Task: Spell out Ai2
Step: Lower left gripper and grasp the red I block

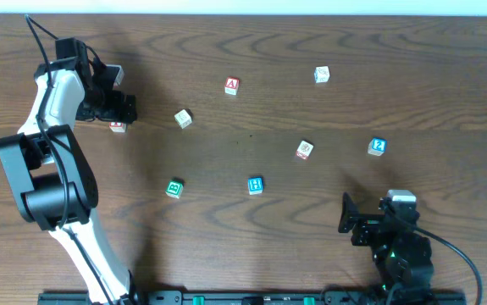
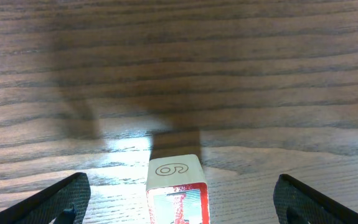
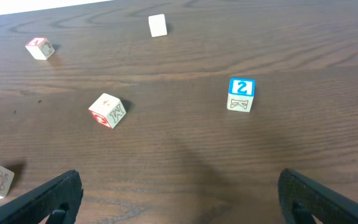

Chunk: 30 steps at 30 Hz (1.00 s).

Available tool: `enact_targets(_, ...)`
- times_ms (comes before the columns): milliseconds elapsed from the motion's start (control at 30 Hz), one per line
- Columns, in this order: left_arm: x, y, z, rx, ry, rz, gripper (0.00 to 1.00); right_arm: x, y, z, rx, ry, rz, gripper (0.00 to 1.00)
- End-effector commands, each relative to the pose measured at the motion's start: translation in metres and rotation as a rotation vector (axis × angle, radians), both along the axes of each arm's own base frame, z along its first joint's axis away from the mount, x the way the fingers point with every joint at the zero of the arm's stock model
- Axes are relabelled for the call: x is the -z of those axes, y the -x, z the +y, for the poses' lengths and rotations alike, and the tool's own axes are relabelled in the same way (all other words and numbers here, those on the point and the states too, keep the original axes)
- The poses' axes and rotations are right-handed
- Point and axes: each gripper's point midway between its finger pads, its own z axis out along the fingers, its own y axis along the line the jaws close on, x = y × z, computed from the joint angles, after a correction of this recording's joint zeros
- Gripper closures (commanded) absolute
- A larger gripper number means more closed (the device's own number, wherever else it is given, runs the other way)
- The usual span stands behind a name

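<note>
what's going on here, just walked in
The left gripper is open and straddles a red-framed cube at far left, probably the I, not gripped yet. The right gripper is open and holds nothing. The A and 2 cubes lie apart, scattered among others. Nothing is lined up.

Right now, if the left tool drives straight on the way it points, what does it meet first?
Likely the small red-framed wooden cube, centred between the open fingers of the left tool; depth is unclear.
</note>
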Motion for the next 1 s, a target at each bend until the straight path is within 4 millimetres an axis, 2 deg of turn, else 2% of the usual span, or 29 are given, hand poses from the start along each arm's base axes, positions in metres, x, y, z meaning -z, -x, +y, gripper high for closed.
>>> enact_targets(0,0.004,-0.005,0.0,0.01,0.008,-0.004,0.05,0.0,0.0,-0.002,0.003,0.012,-0.002,0.01)
enact_targets(333,0.007,-0.005,0.0,0.01,0.008,-0.008,0.05,0.0,0.0,-0.002,0.003,0.012,-0.002,0.01)
enact_targets(667,0.024,0.007,-0.01,0.017,0.058,0.016,0.05,0.0,0.0,-0.002,0.003,0.012,-0.002,0.01)
enact_targets(867,0.026,0.009,-0.011,0.017,0.058,0.023,0.05,0.0,0.0,-0.002,0.003,0.012,-0.002,0.01)
enact_targets(933,0.027,0.01,-0.009,0.016,0.05,0.025,0.01,0.0,0.0,-0.002,0.003,0.012,-0.002,0.01)
enact_targets(967,0.027,0.01,-0.008,0.014,0.042,0.027,0.07,0.0,0.0,-0.002,0.003,0.012,-0.002,0.01)
